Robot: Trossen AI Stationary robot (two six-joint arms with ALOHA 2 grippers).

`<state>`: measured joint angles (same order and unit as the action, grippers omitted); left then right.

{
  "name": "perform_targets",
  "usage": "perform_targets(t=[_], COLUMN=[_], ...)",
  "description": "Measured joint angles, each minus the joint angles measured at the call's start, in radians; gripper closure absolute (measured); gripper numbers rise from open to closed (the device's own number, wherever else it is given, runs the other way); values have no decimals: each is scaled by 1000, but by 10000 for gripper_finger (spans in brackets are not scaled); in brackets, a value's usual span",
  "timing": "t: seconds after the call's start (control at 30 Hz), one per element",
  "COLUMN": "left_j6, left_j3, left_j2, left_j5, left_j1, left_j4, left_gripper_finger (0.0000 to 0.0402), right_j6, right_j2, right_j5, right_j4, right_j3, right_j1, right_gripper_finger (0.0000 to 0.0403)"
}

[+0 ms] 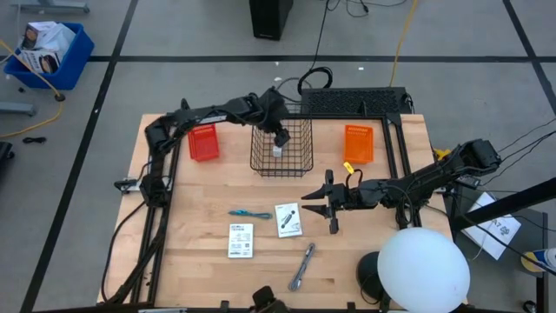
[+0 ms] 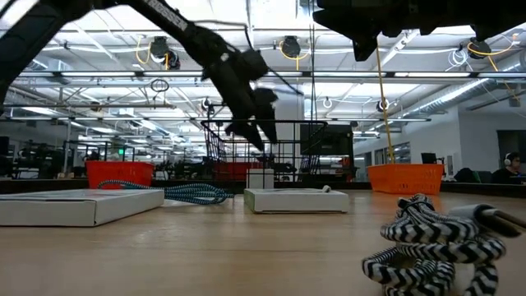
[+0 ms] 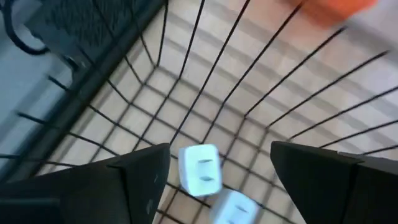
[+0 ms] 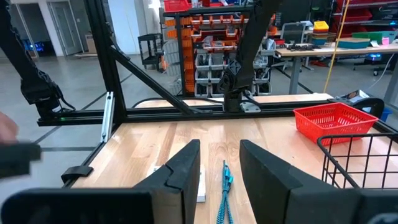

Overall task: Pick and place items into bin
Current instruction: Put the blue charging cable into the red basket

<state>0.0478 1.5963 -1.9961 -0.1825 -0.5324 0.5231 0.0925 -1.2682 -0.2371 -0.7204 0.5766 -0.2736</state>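
Note:
The bin is a black wire basket (image 1: pixel 282 148) at the table's far middle. My left gripper (image 1: pixel 280 137) hangs open over it, pointing steeply down, and touches nothing. Below its fingers, two small white cubes (image 3: pixel 200 169) (image 3: pixel 233 208) lie on the basket's wire floor. One cube (image 1: pixel 277 150) shows from above. On the bare wood lie a teal braided cord, two white printed packets (image 1: pixel 288 219) (image 1: pixel 241 240) and a black-and-white striped cord (image 1: pixel 302 266). My right gripper (image 1: pixel 323 202) hovers level to the right of the packets, open, with nothing between its fingers (image 4: pixel 186 165).
A red basket (image 1: pixel 203 142) stands left of the bin and an orange one (image 1: pixel 358 143) to its right. A white dome (image 1: pixel 424 269) sits at the near right corner. The black-and-white striped cord (image 2: pixel 427 247) lies close to the low camera.

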Motion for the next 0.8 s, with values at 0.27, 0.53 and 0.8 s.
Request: perform_targets(t=[0.27, 0.53, 0.8], left_j6=[42, 92, 17], left_j3=[0, 0, 0], left_j2=[216, 373, 389], left_j5=[-23, 52, 135], left_j1=[78, 272, 498], left_j4=[162, 274, 456], left_gripper_finger=[123, 143, 146], right_j6=[0, 19, 70], right_j2=[0, 0, 0], right_j5=[2, 5, 15], right_j4=[-1, 19, 49], right_j3=[0, 0, 0], right_j1=[-2, -2, -4], right_gripper_finger=[298, 298, 298])
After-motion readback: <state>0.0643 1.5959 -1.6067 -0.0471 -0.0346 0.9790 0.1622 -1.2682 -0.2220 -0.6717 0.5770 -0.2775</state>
